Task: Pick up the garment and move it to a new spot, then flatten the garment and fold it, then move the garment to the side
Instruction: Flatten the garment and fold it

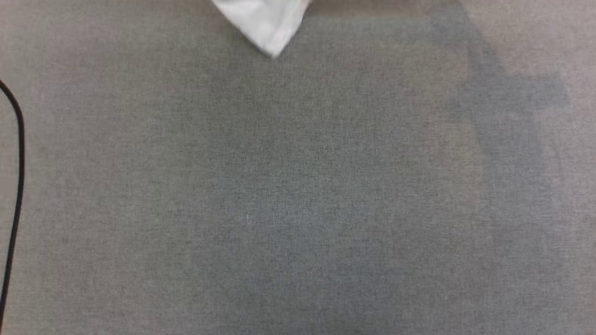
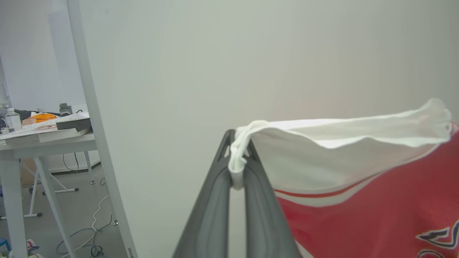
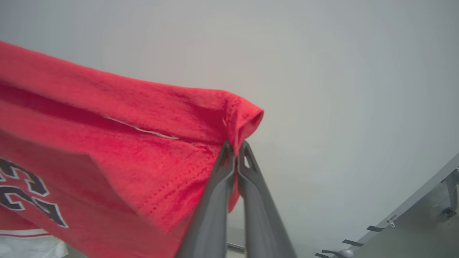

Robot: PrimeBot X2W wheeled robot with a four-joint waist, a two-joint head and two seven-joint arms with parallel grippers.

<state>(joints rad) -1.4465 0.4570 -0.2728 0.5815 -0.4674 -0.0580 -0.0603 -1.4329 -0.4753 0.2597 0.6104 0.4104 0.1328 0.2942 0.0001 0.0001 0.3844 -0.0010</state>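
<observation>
- Garment (image 3: 107,143): hangs aloft between both arms, with a white sleeve tip over the far edge of the grey surface (image 1: 298,186).
- Left gripper (image 2: 238,147): clenched on the white sleeve hem.
- Right gripper (image 3: 236,148): clenched on a red stitched edge.
- Handling, judged: light, limp knit, best gripped at hems.
- Room: pale wall (image 2: 251,53), cluttered desk (image 2: 46,139), black cable (image 1: 18,139).

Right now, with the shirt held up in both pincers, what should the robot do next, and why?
Probably lower both arms and lay the garment on the grey surface. The left pincer is shut on a white sleeve hem, the right pincer on a red edge, so it hangs spread between them, a white corner dangling over the surface.
</observation>
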